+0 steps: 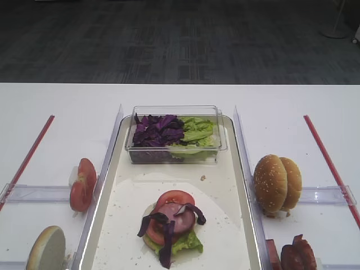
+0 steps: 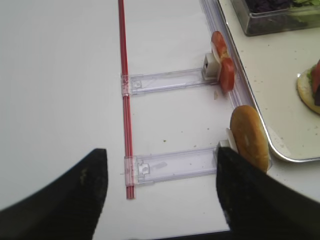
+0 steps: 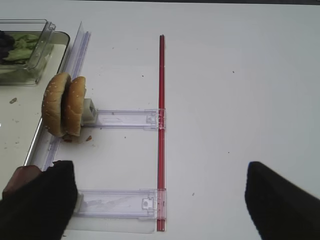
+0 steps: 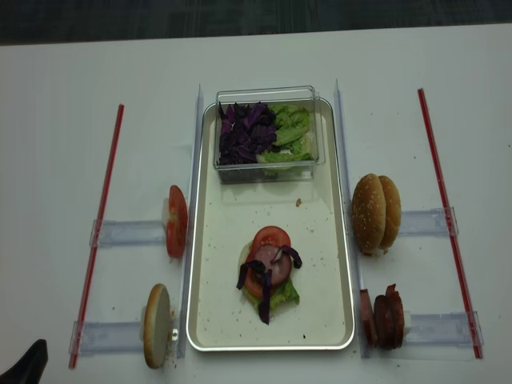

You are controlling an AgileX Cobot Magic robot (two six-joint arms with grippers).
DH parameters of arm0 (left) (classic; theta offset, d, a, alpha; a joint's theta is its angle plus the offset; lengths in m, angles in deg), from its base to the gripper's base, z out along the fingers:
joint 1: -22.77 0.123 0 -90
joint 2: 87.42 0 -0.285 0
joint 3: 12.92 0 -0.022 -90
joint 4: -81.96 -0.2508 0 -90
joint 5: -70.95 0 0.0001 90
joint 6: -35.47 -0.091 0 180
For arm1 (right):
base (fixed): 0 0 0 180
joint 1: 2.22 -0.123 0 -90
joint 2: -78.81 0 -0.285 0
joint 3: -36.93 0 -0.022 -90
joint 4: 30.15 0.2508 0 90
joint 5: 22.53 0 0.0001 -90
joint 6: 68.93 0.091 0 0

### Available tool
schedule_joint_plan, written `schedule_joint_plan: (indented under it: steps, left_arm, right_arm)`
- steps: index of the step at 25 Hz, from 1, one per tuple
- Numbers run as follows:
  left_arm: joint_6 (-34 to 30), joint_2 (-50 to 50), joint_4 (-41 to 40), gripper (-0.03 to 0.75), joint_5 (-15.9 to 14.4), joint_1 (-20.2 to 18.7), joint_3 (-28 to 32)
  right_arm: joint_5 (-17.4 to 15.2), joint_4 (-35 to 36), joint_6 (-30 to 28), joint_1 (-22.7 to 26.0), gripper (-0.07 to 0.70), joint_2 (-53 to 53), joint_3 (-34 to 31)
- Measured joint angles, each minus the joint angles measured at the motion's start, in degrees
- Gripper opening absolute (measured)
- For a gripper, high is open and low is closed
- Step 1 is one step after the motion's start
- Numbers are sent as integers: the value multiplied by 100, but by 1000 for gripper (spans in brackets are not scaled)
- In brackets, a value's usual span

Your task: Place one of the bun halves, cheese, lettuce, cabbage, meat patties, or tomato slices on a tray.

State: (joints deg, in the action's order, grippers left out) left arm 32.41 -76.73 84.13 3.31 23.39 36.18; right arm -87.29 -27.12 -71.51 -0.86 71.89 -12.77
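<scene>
The silver-rimmed tray (image 1: 241, 169) holds a stack (image 1: 171, 225) of bun base, lettuce, tomato slices, a meat patty and purple cabbage strips. More cabbage (image 1: 157, 130) and lettuce (image 1: 197, 130) fill a clear box at the tray's far end. Left of the tray stand tomato slices (image 1: 83, 184) and a bun half (image 1: 46, 247). To its right are two bun halves (image 1: 277, 183) and meat patties (image 1: 298, 256). My left gripper (image 2: 160, 195) is open over the table, its right finger beside the bun half (image 2: 248, 135). My right gripper (image 3: 160, 200) is open and empty near the meat patties (image 3: 25, 177).
Clear plastic holder rails (image 2: 170, 167) and red strips (image 2: 125, 100) lie on the white table on both sides of the tray. The clear box (image 4: 268, 132) takes up the tray's far end. Crumbs dot the tray floor (image 4: 224, 312).
</scene>
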Motion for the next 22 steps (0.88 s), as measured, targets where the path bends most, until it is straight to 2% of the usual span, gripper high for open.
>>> schedule_joint_plan:
  steps: [22]
  left_arm:
    - [0, 0, 0, 429, 0, 0, 0]
  right_arm:
    - [0, 0, -19, 0, 692, 0, 0]
